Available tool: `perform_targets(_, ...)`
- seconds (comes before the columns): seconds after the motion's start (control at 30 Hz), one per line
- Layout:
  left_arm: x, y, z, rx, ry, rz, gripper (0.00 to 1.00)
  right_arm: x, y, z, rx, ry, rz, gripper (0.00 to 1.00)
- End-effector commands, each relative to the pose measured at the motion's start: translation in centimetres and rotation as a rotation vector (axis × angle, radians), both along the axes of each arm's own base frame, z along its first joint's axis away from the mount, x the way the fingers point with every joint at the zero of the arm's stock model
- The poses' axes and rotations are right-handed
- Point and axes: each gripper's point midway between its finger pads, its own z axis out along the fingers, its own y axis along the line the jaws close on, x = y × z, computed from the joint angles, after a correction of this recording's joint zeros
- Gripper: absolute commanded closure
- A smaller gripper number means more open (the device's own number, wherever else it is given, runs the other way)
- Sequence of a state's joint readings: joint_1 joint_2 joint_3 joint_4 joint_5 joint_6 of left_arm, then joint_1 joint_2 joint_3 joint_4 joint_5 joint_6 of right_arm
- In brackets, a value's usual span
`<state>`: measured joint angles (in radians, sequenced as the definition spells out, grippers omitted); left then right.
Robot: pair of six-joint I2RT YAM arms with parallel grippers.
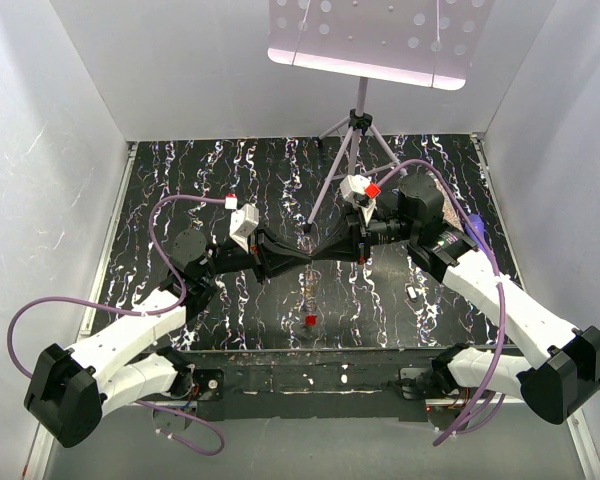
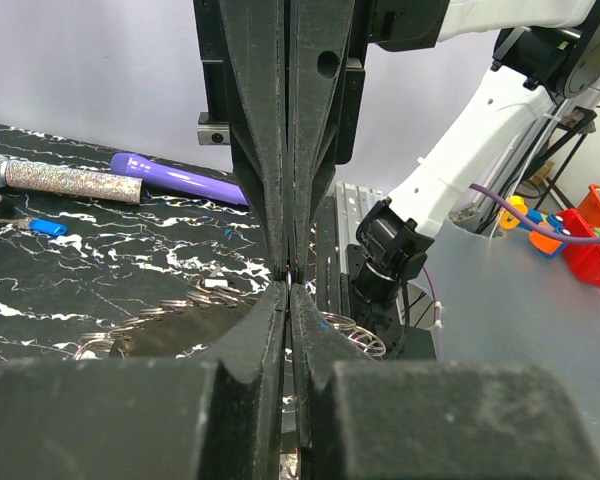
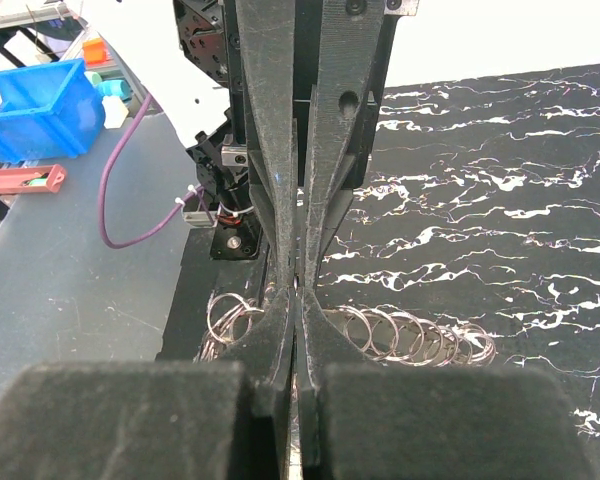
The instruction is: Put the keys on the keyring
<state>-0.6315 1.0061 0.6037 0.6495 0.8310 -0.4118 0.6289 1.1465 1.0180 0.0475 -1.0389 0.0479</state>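
From above, the left gripper (image 1: 305, 256) and the right gripper (image 1: 326, 254) meet tip to tip over the marbled black table (image 1: 180, 180), each pair of jaws pressed together. The keyring (image 1: 310, 292) runs as a thin coiled strand from just below the left gripper's tips toward the near edge of the table. It ends in a small red piece (image 1: 310, 320). In the left wrist view the left gripper's fingers close to a bare seam and the right gripper's closed tips butt against them. A speck of bright wire shows at the joint, but I cannot tell whether either pincer has really nipped a loop. Grey-brown loops of the keyring spill out to both sides beneath the left gripper. Well apart from it, off across the table, lies a blue-headed key (image 2: 42, 227) near a purple flashlight (image 2: 175, 178). In the right wrist view the right gripper is likewise shut, facing the left gripper, with a row of overlapping wire rings lying under and beside the left gripper's tips. I judge the keyring to be light and floppy along its length, but springy and slick in each loop. It is best pinched edge-on at a single loop near one end. A key, thin and flat on the table, is best taken by its plastic head.
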Motion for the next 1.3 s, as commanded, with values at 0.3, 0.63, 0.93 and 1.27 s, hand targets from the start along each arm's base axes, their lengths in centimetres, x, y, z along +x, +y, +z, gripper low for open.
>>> perform_targets(0.3,-0.5,0.6,1.7,-0.037,-0.066,0.023,1.00,-1.7,-0.5,3.2,0.075,-0.081,0.057,0.50)
perform_targets(0.63,-1.9,1.1,1.9,-0.059,-0.209,-0.008,1.00,-1.8,-2.2,3.5,0.082,-0.111,0.043,0.38)
perform_targets(0.93,-3.0,1.2,2.9,-0.044,-0.353,-0.068,1.00,-1.2,-3.1,1.8,0.039,-0.111,-0.028,0.31)
perform_targets(1.27,-3.5,1.3,2.9,0.049,-0.422,-0.118,1.00,-1.0,-4.0,-1.6,-0.023,-0.154,-0.053,0.30)
